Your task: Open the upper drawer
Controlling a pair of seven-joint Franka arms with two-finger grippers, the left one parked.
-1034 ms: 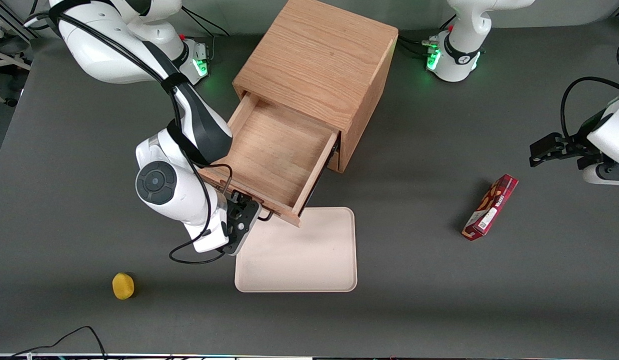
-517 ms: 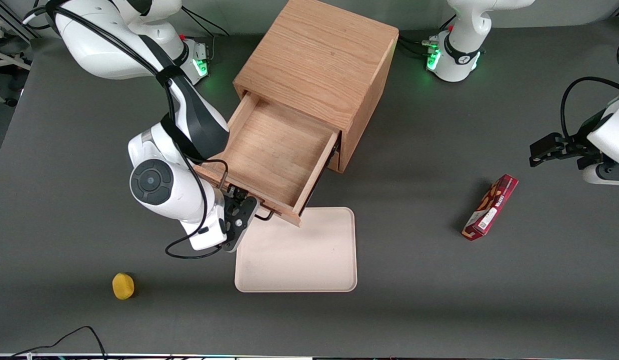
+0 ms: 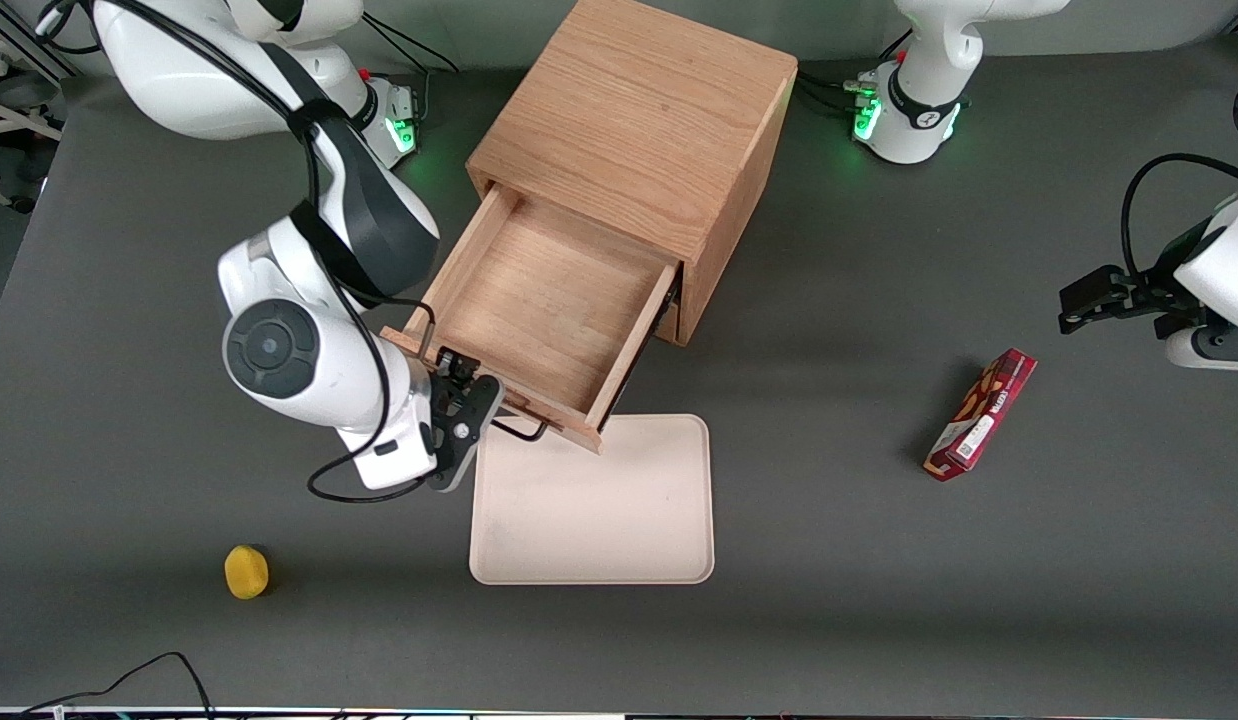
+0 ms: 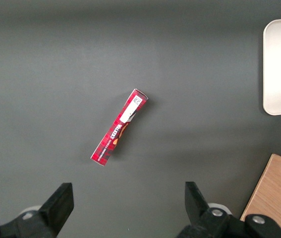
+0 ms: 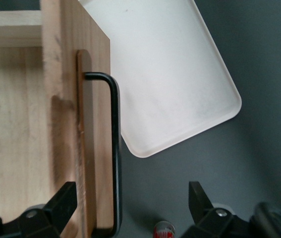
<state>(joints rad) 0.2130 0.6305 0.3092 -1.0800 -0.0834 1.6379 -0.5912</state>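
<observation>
The oak cabinet [image 3: 639, 130] has its upper drawer [image 3: 539, 300] pulled well out, showing a shallow plain-wood box with nothing in it. The drawer's light wood front [image 5: 94, 124] carries a thin black wire handle [image 3: 524, 432]. My right gripper [image 3: 461, 385] hovers at the drawer front, at the end nearer the working arm's side. In the right wrist view the gripper [image 5: 133, 198] is open. Its fingers stand wide to either side of the handle [image 5: 115, 144] without touching it. The bottom drawer is hidden under the open one.
A cream tray [image 3: 599, 510] lies on the dark table in front of the open drawer, partly under its front; it also shows in the right wrist view [image 5: 170, 74]. A yellow object [image 3: 246, 572] sits nearer the front camera. A red box [image 3: 981, 414] lies toward the parked arm's end.
My gripper has moved along the drawer front toward the working arm's end, away from the handle's middle. The drawer has stayed open in the same place.
</observation>
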